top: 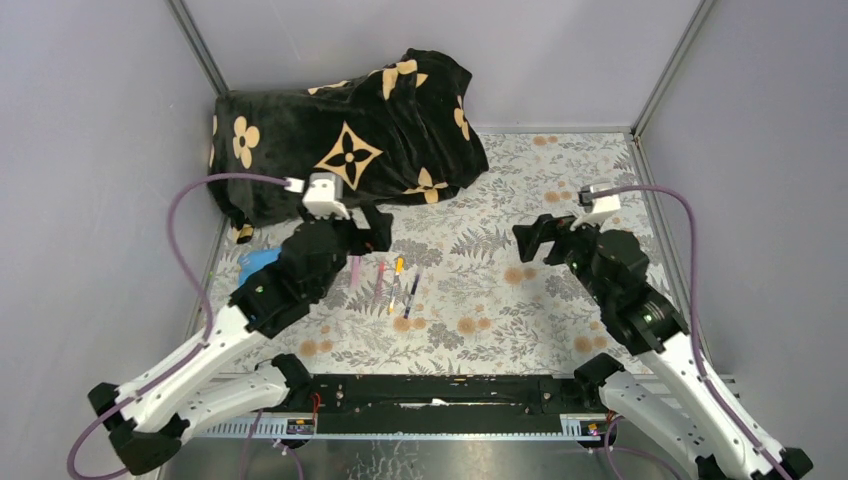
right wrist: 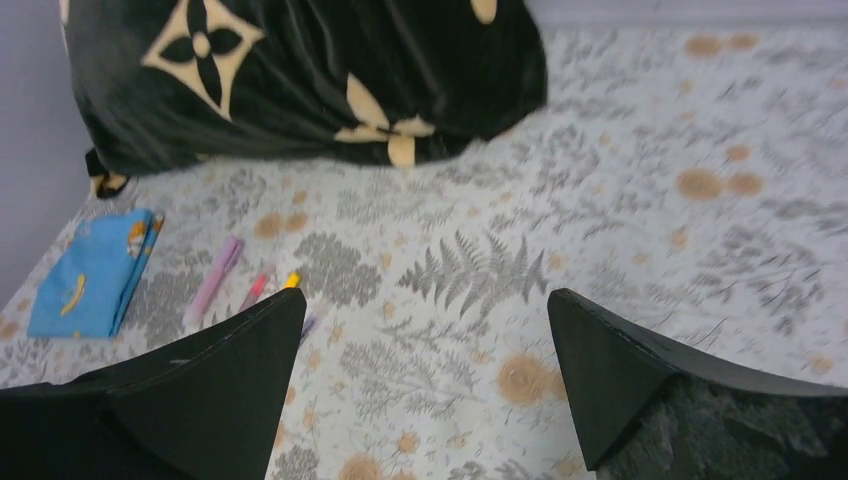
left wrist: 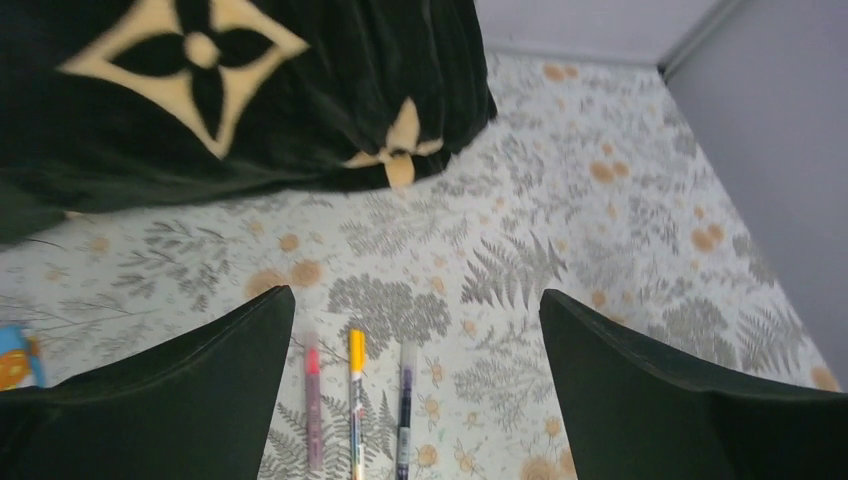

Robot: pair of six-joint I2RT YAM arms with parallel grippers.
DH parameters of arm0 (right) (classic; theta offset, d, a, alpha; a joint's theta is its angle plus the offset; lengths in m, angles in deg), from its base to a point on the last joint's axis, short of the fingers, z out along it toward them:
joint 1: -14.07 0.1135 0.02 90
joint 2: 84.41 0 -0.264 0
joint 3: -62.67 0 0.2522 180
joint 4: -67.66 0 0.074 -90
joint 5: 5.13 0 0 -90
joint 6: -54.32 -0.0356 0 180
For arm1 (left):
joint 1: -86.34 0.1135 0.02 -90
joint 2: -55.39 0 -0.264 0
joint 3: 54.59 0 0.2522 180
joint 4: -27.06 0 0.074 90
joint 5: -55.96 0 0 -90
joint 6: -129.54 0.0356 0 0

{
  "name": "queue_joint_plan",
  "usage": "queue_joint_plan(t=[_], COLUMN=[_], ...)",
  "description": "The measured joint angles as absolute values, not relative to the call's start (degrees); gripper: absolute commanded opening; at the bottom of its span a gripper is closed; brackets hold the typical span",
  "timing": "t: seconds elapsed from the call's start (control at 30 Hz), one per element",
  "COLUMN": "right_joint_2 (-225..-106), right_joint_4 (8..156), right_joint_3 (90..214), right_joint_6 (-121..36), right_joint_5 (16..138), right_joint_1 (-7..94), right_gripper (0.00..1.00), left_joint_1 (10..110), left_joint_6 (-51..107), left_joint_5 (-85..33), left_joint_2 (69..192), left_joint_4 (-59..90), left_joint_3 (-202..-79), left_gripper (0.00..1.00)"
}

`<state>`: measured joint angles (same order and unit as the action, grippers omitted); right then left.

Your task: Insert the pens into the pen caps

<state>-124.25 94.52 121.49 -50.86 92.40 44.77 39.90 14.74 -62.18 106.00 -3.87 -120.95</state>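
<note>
From overhead, four pens lay in a close row on the fern-printed table, just ahead of the left claw. The left wrist view caught only three, a pink pen, a yellow-tipped pen and a dark blue pen, thin and roughly parallel, framed by its wide-spread, empty jaws. The right wrist view showed the lilac pen near a blue card. The right claw also stood fully open, holding nothing, well apart from the row.
</note>
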Motion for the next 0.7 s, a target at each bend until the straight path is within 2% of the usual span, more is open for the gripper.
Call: queue_joint_plan(t=[0.37,0.7], right_joint_2=[-108.6,-98.5], right_joint_4=[92.2,89.2], right_joint_3=[121.6,117.6], right_joint_6=[-38.9,-34.6], right_joint_5=[99.0,101.2], right_joint_1=[44.8,44.8], right_gripper=[1.00,1.00], left_joint_1=[39.9,39.9], left_joint_6=[16.3,13.3], left_joint_5=[-75.2,-82.3], left_joint_2=[90.7,83.9], left_joint_4=[-10.5,-17.0], left_joint_3=[-121.6,-121.0], left_gripper=[0.98,0.98])
